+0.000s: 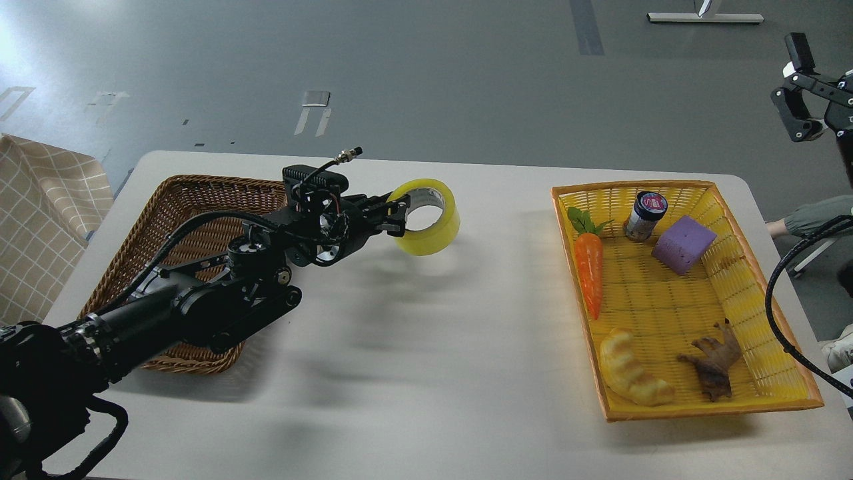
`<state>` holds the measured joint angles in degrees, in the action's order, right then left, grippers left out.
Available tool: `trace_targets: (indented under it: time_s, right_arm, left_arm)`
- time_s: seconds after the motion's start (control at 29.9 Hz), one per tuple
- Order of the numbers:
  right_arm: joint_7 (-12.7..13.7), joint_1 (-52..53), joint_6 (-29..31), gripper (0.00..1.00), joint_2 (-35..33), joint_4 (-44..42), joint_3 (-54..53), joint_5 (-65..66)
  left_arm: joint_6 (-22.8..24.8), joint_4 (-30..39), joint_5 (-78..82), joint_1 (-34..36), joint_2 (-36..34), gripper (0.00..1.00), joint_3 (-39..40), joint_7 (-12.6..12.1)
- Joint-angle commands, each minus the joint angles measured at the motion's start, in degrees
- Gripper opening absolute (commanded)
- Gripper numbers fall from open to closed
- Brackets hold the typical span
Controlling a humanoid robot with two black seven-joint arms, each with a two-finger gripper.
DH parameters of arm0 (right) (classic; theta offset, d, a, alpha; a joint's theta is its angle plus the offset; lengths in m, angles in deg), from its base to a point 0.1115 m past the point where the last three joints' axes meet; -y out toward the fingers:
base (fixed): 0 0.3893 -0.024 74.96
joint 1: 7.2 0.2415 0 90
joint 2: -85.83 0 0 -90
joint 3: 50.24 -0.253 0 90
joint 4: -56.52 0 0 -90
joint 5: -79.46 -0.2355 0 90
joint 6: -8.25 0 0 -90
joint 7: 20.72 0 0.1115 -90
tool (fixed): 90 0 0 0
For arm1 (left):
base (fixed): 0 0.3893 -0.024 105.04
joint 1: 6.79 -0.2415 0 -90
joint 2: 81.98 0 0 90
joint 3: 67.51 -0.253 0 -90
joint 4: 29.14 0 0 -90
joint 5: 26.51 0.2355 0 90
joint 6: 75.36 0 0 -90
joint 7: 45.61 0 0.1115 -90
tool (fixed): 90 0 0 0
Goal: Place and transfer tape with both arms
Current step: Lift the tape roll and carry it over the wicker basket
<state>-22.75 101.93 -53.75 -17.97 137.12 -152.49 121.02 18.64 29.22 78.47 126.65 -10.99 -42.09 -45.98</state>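
The yellow tape roll (433,230) with a grey-white core hangs in the air above the white table (413,360), just right of the brown wicker basket (180,227). My left gripper (394,215) is shut on the roll's left wall and holds it lifted, tilted toward me. My left arm comes in from the lower left across the brown basket. My right gripper (798,93) is high at the far right edge, off the table and apart from the tape; its fingers are spread and hold nothing.
A yellow basket (786,373) at the right holds a toy carrot (589,270), a small jar (645,215), a purple block (684,244), a bread-like crescent (632,379) and a brown animal figure (714,363). A checked cloth (40,220) hangs at the left.
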Motion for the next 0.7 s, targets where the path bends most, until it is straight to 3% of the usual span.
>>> trace_targets:
  time_s: [0.0, 0.3, 0.47, 0.67]
  right_arm:
    - [0.01, 0.12, 0.00, 1.00, 0.00, 0.18, 0.04, 0.02]
    - [0.01, 0.29, 0.00, 1.00, 0.00, 0.09, 0.04, 0.02]
    - [0.01, 0.38, 0.00, 1.00, 0.18, 0.09, 0.30, 0.10]
    - [0.01, 0.38, 0.00, 1.00, 0.09, 0.09, 1.36, 0.10]
  left_arm:
    - [1.18, 4.56, -0.13, 0.23, -7.16, 0.21, 0.07, 0.01]
    - [1.45, 12.82, -8.64, -0.12, -31.06, 0.21, 0.86, 0.45]
    - [0.57, 14.94, -10.33, -1.26, -38.64, 0.21, 0.68, 0.98]
    - [-4.79, 15.82, -10.50, -8.20, -42.33, 0.21, 0.68, 3.26]
